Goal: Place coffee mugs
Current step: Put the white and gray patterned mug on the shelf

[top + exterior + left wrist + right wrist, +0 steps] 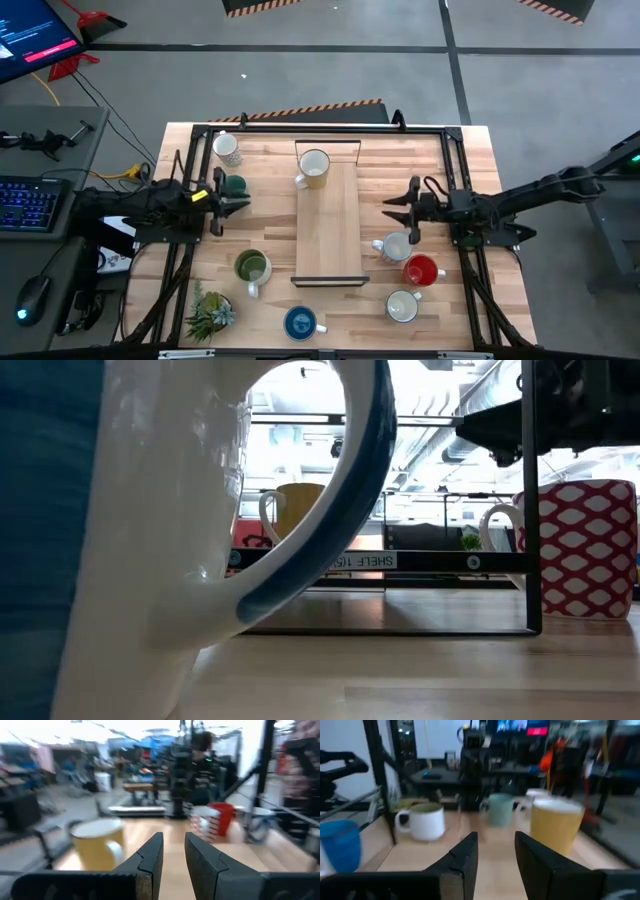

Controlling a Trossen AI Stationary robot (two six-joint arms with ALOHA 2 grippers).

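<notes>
Both grippers hover empty, fingers parted. The left gripper point(238, 201) faces the yellow mug point(314, 168); a white mug point(394, 247) sits just beside the right gripper point(396, 210).

Wood table point(470, 160): eight mugs point(402, 306), potted plant point(208, 313), shelf board point(328, 225).

High view evenly lit, sharp, shadows soft on the tabletop point(470, 160). Low view backlit by bright ceiling glare; near blue mug point(150, 540) looms blurred. Both wrist views smeared, backgrounds washed out.
</notes>
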